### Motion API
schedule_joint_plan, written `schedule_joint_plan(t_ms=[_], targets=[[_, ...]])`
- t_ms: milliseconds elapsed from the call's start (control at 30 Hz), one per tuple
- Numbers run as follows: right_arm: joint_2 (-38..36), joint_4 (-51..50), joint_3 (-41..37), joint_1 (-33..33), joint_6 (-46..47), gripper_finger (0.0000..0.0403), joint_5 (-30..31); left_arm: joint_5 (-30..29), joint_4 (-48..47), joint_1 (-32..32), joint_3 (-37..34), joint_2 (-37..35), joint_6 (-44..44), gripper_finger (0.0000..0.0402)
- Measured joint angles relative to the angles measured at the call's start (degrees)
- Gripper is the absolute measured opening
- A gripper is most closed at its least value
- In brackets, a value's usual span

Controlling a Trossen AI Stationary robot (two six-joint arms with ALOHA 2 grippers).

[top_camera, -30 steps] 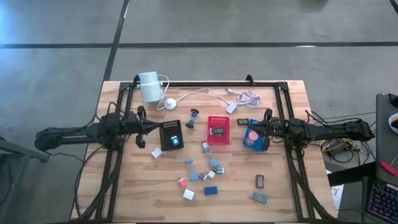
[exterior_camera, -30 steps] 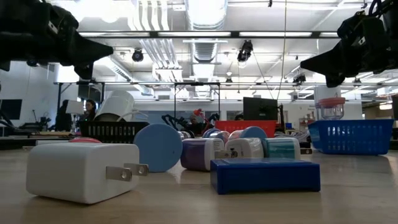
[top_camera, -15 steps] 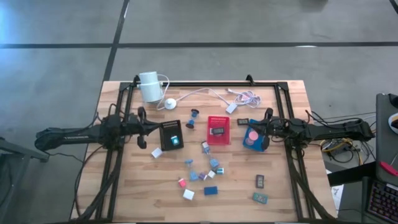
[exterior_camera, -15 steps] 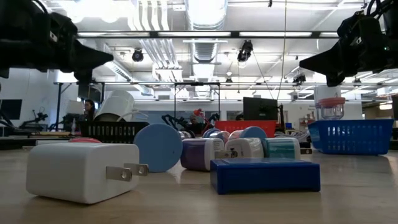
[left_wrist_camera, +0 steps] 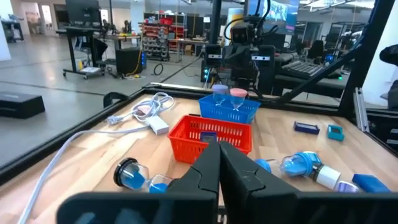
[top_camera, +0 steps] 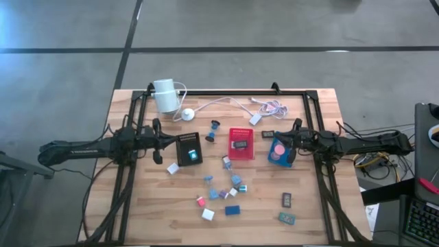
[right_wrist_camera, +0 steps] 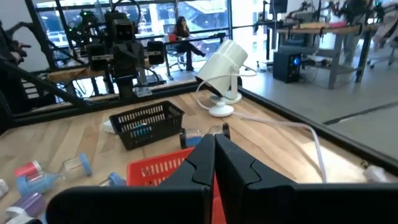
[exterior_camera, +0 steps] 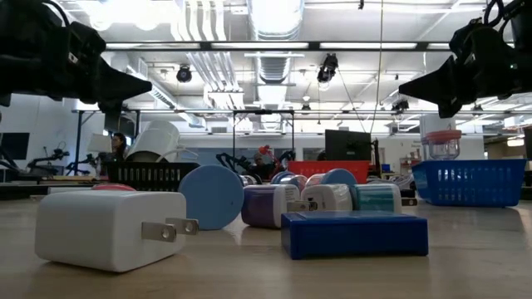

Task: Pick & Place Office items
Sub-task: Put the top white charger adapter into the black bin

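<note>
Above the table (top_camera: 322, 192), both closed tools (top_camera: 163, 143) hover.

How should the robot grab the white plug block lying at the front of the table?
Come straight down on the white plug block and pinch its two long flat sides with a pincer. It lies flat with clear space around it, and its metal prongs stick out one end, so avoid that end.

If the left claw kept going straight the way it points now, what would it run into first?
The left claw, shut and empty, points across the table toward the right arm. In its wrist view the red basket lies dead ahead, with the blue basket behind it. From above, the black basket is nearer, but the claw seems raised above it; depth is unclear.
</note>
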Motion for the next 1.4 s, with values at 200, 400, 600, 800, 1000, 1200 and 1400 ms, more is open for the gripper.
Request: schedule_joint_plan(t_ms=[200, 400, 600, 800, 1000, 1200, 1400], targets=[[1.69, -0.11, 0.0, 0.02, 0.49, 0.0008, 0.11, 0.14, 0.02, 0.0, 1.8, 0.0, -3.13, 0.0015], [2.34, 0.11, 0.0, 0.02, 0.41, 0.0008, 0.59, 0.44, -4.89, -0.02, 7.83, 0.05, -6.35, 0.0007], [2.32, 0.11, 0.0, 0.02, 0.61, 0.0008, 0.59, 0.4, -22.77, -0.45, 17.92, 1.85, -9.41, 0.0003], [2.32, 0.21, 0.0, 0.02, 0.87, 0.0008, 0.59, -2.41, -33.32, -0.7, 26.41, 6.39, -10.37, 0.0002], [2.34, 0.25, 0.0, 0.02, 1.4, 0.0008, 0.59, -4.45, -39.42, -0.79, 32.26, 12.28, -11.45, 0.0001], [2.43, 0.24, 0.0, 0.02, 1.46, 0.0008, 0.59, -5.19, -44.68, -1.07, 35.23, 18.8, -12.02, 0.0001], [2.43, 0.22, 0.0, 0.01, 1.25, 0.0008, 0.59, -8.15, -51.27, -1.11, 37.59, 23.97, -14.05, 0.0001]])
